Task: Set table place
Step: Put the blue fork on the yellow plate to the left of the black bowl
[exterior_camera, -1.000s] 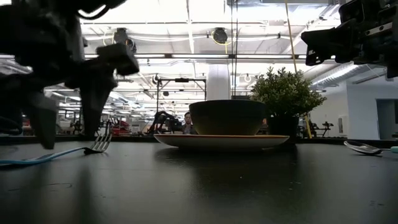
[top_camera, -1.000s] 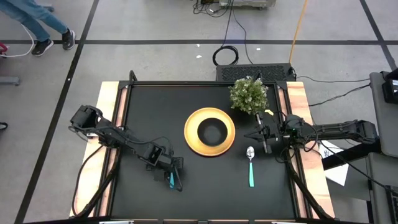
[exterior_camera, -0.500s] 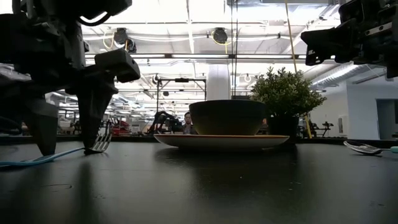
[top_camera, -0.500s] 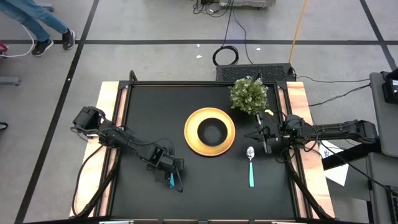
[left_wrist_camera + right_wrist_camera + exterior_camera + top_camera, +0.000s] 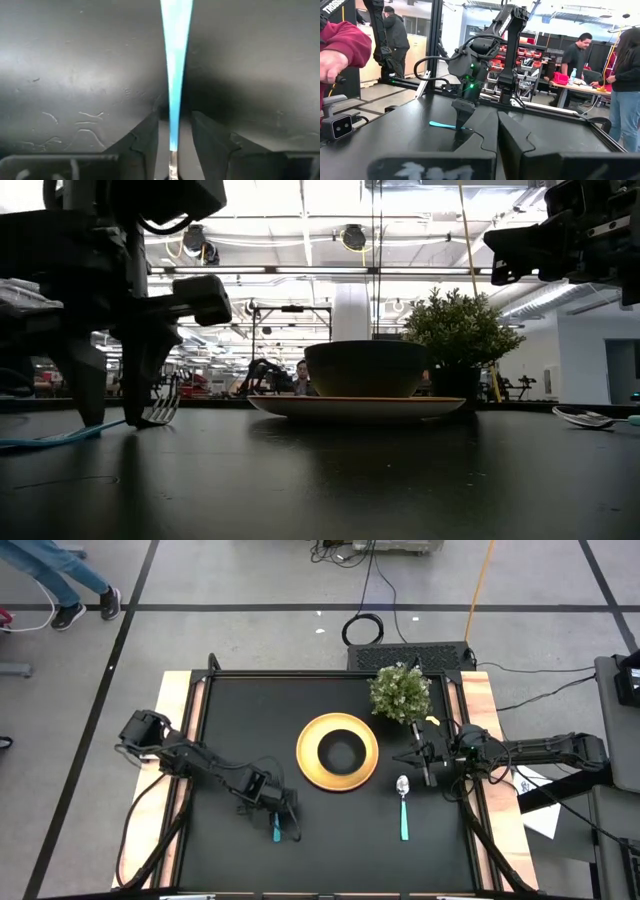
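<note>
The fork (image 5: 277, 831) lies flat on the black table (image 5: 230, 720) near its front left, tines (image 5: 160, 406) raised a little and teal handle (image 5: 175, 55) on the top. My left gripper (image 5: 174, 125) points down over the handle, one finger on each side with a thin gap at both, so it is open. The yellow plate (image 5: 310, 755) sits mid-table with the black bowl (image 5: 340, 752) on it. The spoon (image 5: 403, 806) lies right of the plate. My right gripper (image 5: 425, 762) waits shut above the table's right edge.
A bushy potted plant (image 5: 400, 692) stands at the far right behind the plate. Bare table top lies between fork and plate and along the near edge. People stand in the room beyond the table.
My left gripper's fingers have drawn closer together around the fork's handle, the gap now much narrower than a second ago. The fork has stayed where it lay.
</note>
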`<action>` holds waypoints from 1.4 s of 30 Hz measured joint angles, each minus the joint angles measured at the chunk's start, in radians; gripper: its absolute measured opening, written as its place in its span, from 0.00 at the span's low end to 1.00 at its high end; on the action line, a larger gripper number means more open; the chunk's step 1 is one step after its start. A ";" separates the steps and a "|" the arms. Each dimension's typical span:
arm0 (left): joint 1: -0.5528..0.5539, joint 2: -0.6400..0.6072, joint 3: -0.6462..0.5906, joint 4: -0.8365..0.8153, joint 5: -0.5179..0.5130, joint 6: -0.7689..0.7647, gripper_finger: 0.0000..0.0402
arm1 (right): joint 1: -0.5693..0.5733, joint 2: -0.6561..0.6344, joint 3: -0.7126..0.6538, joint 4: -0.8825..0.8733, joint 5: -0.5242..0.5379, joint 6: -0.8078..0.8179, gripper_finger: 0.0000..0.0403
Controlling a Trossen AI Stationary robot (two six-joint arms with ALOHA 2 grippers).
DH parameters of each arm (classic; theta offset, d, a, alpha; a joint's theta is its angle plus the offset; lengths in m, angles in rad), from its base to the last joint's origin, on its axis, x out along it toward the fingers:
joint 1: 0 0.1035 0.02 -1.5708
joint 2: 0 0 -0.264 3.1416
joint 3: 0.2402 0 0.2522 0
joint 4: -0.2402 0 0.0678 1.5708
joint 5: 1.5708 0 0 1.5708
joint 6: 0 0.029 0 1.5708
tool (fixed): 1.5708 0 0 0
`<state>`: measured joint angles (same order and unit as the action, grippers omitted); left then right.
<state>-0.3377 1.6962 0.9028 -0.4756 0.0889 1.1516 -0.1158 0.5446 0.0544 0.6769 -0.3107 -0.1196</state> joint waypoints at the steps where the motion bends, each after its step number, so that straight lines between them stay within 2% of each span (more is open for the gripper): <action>1: 0.002 0.000 0.000 0.002 0.000 -0.003 0.28 | 0.000 0.000 0.000 0.000 0.000 0.000 0.00; 15: 0.012 0.001 0.000 0.004 0.009 -0.009 0.26 | 0.000 0.000 0.000 0.000 0.000 0.000 0.00; 27: 0.012 0.001 0.000 0.009 0.013 -0.010 0.02 | 0.000 0.000 0.000 0.000 0.000 0.000 0.00; 32: 0.012 0.002 0.000 0.014 0.012 -0.010 0.06 | 0.000 0.000 0.000 0.000 0.000 0.001 0.00; 37: 0.010 0.002 0.000 0.018 -0.013 0.002 0.02 | 0.000 0.000 0.000 0.000 0.000 0.002 0.00; 42: 0.007 0.002 0.000 0.021 -0.058 0.020 0.02 | 0.000 0.000 0.000 0.000 0.000 0.002 0.00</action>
<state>-0.3310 1.6978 0.9031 -0.4541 0.0312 1.1714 -0.1158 0.5446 0.0544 0.6769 -0.3103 -0.1173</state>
